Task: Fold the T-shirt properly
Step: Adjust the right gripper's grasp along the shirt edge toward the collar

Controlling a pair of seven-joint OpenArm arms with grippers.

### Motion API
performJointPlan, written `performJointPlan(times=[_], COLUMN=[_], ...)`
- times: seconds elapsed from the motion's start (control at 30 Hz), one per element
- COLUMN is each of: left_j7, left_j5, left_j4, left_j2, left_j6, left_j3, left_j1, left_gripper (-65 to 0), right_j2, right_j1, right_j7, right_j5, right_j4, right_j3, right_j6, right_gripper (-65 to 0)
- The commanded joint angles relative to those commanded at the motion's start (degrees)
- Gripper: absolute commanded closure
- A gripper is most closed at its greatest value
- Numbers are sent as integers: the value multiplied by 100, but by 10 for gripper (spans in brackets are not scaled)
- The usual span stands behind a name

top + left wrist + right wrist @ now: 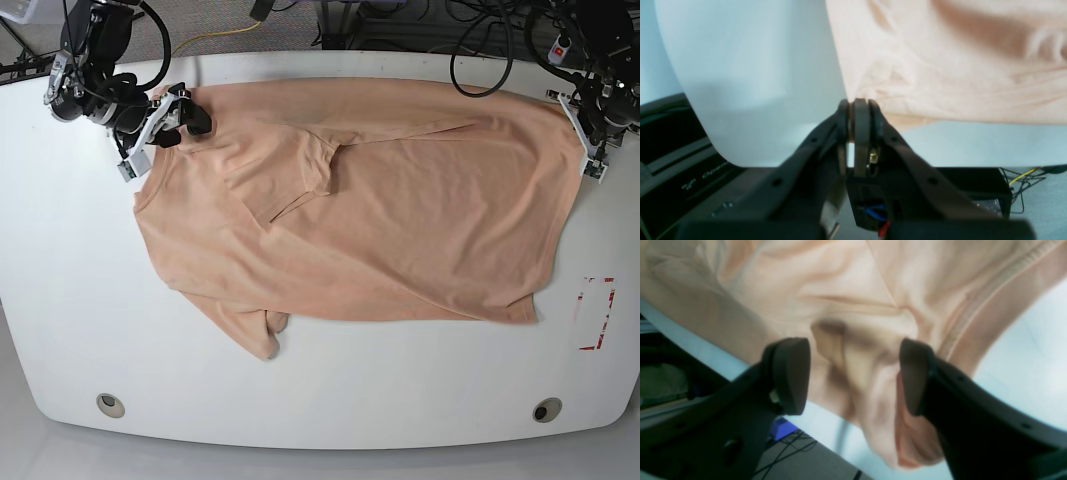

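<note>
the white table [60, 300] carries everything; it is round-cornered, with bare surface all round the cloth. the t-shirt [400, 220] lies spread across the middle and upper part of it, mostly flat, one sleeve already turned in over the chest so its edge makes a diagonal crease near the collar [330, 165], and a loose corner trailing toward the near edge at lower left. that spread suits a fold started from two far corners at once.

the right gripper [853, 376] sits at the upper-left corner of the cloth in the base view; its jaws stand wide apart with a bunched ridge of fabric and a hem seam between them, not pinched, so it looks poised to close on that edge.

the left gripper [858, 115] is at the opposite far corner, clenched on the very edge of the t-shirt, the cloth fanning out from the closed tips; probably an anchor while the other side is taken.
</note>
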Motion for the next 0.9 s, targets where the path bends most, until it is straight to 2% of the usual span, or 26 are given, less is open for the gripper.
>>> performJointPlan(times=[0.17, 0.23, 0.27, 0.3, 0.37, 0.4, 0.43, 0.5, 0.7, 0.9], left_j7=[0, 0, 0, 0, 0, 0, 0, 0, 0, 0], left_j5=[0, -9, -9, -9, -9, -9, -9, 0, 0, 0], left_j4=[0, 0, 0, 0, 0, 0, 0, 0, 0, 0], left_j2=[0, 0, 0, 0, 0, 0, 0, 0, 0, -9], left_j6=[0, 0, 0, 0, 0, 0, 0, 0, 0, 0], left_j3=[9, 9, 9, 9, 9, 9, 9, 0, 0, -9], left_j1=[0, -9, -9, -9, -9, -18, -70, -123, -132, -158], left_gripper=[-4, -4, -4, -4, -4, -4, -4, -4, -4, -4], right_j2=[-105, -123, -123, -123, -149, -211, -255, -290, -316, -53], right_j1=[-62, -149, -176, -202, -211, -229, -264, -343, -633, -967], right_j7=[-18, -35, -35, 18, 53, 132, 149, 167, 149, 167], right_j5=[-9, 0, 0, 0, 0, 0, 0, 0, 0, -9], right_j4=[35, 35, 35, 35, 9, 26, 44, 70, 976, 1134], right_j3=[-18, -141, -255, -404, -651, -747, -730, -730, -730, -730], right_j6=[0, 0, 0, 0, 0, 0, 0, 0, 0, 0], right_gripper=[-400, -374, -342, -282, -149, -51, 0, 0, 0, 0])
